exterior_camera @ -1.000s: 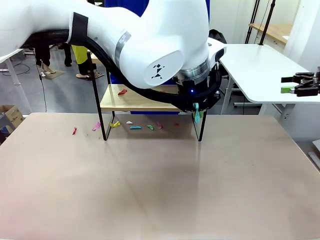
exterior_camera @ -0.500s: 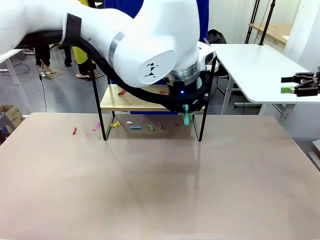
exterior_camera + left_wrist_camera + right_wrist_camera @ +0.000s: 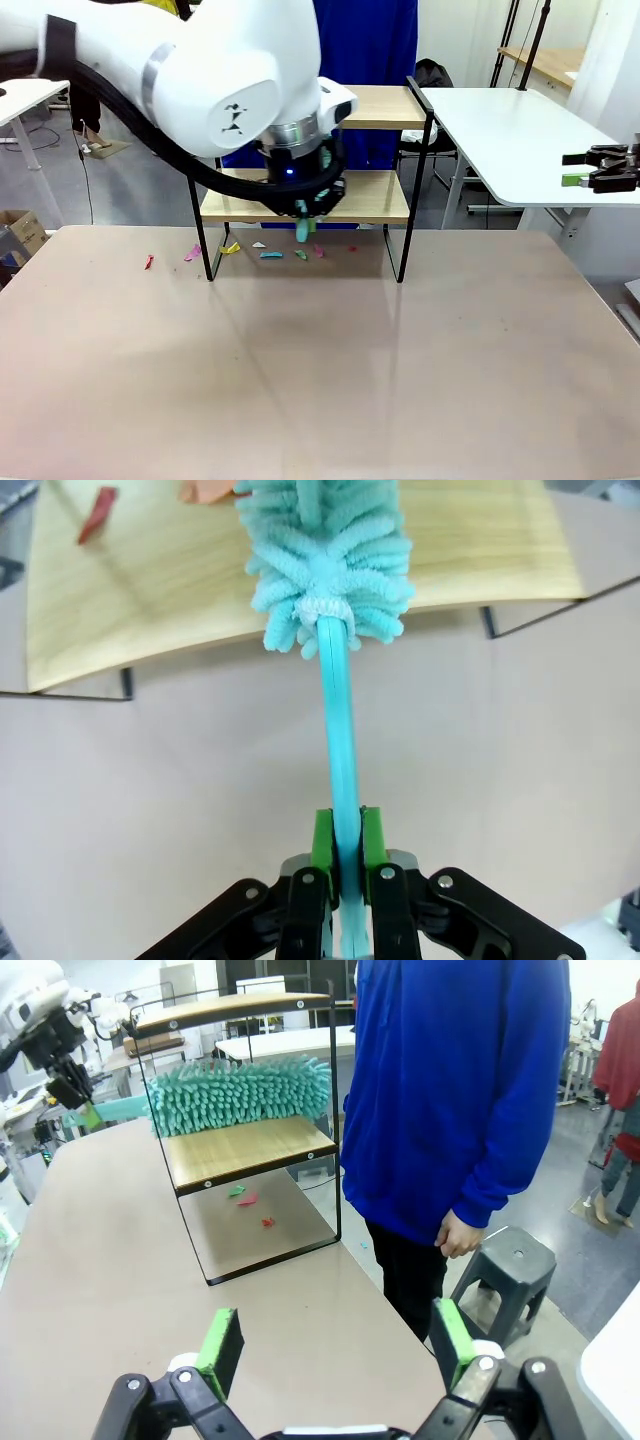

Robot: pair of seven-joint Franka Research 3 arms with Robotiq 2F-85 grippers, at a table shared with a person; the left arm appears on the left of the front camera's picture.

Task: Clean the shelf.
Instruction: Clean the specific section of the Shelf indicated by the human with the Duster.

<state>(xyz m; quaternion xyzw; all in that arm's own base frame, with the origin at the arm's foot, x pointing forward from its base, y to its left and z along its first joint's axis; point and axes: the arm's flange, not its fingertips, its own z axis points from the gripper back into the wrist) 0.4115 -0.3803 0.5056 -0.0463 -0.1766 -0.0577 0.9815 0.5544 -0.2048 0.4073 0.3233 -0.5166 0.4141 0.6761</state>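
Left wrist view: left gripper (image 3: 340,845) pinches a soft duster's (image 3: 325,560) handle, head on the shelf (image 3: 150,590) (light, apt to skid; steady its frame) at the table's (image 3: 300,380) far side; right gripper (image 3: 335,1345) gapes.

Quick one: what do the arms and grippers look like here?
Left arm: glossy white rounded shells, silver joint ring, black strap, black cable, small black logo, blue light at the wrist. Left gripper and right gripper: black linkage fingers with silver screws, green pads.
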